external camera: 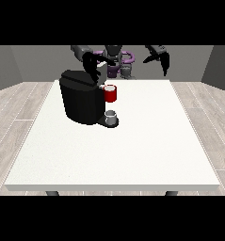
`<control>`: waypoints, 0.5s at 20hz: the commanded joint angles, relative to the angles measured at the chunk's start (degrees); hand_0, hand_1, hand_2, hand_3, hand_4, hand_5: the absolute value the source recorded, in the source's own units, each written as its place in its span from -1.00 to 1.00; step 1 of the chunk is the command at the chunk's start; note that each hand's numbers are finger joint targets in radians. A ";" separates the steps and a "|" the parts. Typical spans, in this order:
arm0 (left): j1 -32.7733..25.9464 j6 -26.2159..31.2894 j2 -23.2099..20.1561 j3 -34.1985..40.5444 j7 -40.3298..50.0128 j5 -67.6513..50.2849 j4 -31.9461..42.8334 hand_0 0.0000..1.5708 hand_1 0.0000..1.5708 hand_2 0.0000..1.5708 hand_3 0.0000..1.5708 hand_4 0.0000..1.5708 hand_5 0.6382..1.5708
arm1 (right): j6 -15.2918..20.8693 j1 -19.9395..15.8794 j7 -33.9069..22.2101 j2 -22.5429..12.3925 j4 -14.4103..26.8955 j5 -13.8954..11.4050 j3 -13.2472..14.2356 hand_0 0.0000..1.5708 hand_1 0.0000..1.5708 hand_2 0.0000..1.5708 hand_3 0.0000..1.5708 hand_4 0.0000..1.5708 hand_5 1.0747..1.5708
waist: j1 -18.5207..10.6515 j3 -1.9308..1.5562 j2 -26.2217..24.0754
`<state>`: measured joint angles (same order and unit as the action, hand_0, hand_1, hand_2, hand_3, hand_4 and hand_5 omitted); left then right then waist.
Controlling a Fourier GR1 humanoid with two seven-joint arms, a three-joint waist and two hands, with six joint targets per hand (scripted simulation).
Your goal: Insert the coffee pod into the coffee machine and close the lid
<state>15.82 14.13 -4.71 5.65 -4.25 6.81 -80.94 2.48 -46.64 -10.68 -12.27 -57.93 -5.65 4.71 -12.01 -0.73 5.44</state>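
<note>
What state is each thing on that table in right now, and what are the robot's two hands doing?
Coffee machine: upright, at the table's left.
Red pod holder: sticking out of the machine's front.
Cup: upright under the holder.
Hand at the view's left: above the machine's top.
Hand at the view's right: raised, holding nothing.

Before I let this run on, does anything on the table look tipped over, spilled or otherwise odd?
Nothing stands out. The black coffee machine stands upright on the white table, its red pod holder at the front, above a small grey cup that sits upright on the base. No spill shows. The hand at the view's left is over the machine's top.
</note>
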 commanded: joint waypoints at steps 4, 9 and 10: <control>2.78 -1.20 2.45 -2.39 -1.52 1.36 0.82 -1.00 -1.00 -1.00 -1.00 -0.58 1.00 | 0.61 -9.53 0.53 2.12 -3.33 -2.99 -3.70 -1.00 -1.00 -1.00 -1.00 -0.72 1.00 | -6.77 0.78 3.53; 4.66 -0.52 1.96 -2.35 -1.77 0.98 0.60 -1.00 -1.00 -1.00 -1.00 -0.48 1.00 | 0.12 -9.62 -1.07 0.54 -5.08 -3.59 -3.10 -1.00 -1.00 -1.00 -1.00 -0.80 1.00 | -8.31 0.71 4.79; 3.30 0.99 0.90 -2.00 -2.97 0.31 0.70 -1.00 -1.00 -1.00 -1.00 -0.44 1.00 | 0.05 -9.77 -3.57 0.06 -5.46 -2.92 -2.07 -1.00 -1.00 -1.00 -1.00 -0.88 1.00 | -9.74 0.74 3.81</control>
<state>18.73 14.34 -3.44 3.71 -6.18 7.41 -80.45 3.69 -50.53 -18.86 -17.24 -60.84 -10.70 4.71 -16.61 -1.46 9.19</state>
